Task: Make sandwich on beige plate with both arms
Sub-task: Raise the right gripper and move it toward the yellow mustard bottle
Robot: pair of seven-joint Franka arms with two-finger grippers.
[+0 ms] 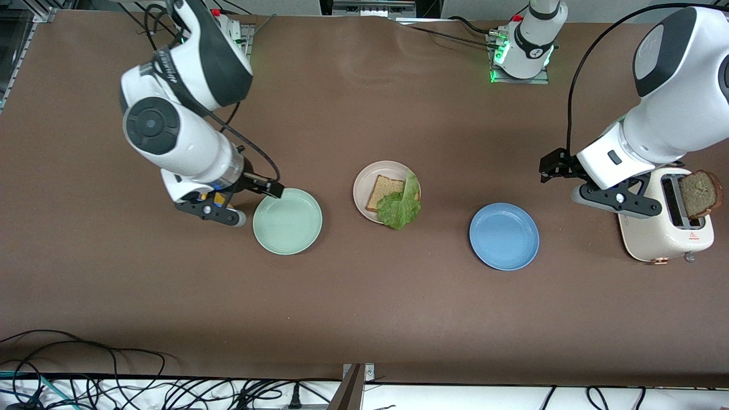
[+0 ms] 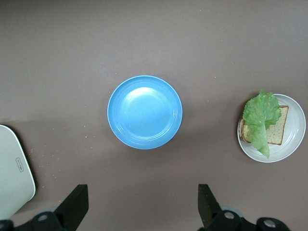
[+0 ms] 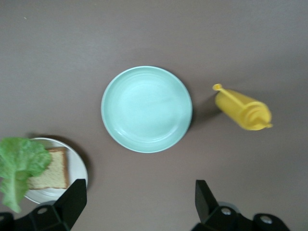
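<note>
On the brown surface [image 1: 364, 307], the beige plate [image 1: 364, 196] carries one bread slice [image 1: 384, 192] with a lettuce leaf [image 1: 401, 205] draped over it and hanging past the rim, so by my reading the step in hand is fetching the top slice [image 1: 701, 195], which stands up out of the toaster [image 1: 663, 236] at the left arm's end. The left claw [image 2: 142, 204] hangs spread wide and empty, with the blue plate [image 2: 145, 111] in the open space ahead of its fingertips and the toaster's edge off to one side of it; it should swing over the slot, come down straight, pinch the slice across its thin faces and lift vertically so the crust clears the slot. The right claw [image 3: 139, 202], also wide open and holding nothing, is passing high by the mint-green plate [image 3: 146, 109], a yellow bottle [image 3: 243, 109] standing beside that plate
</note>
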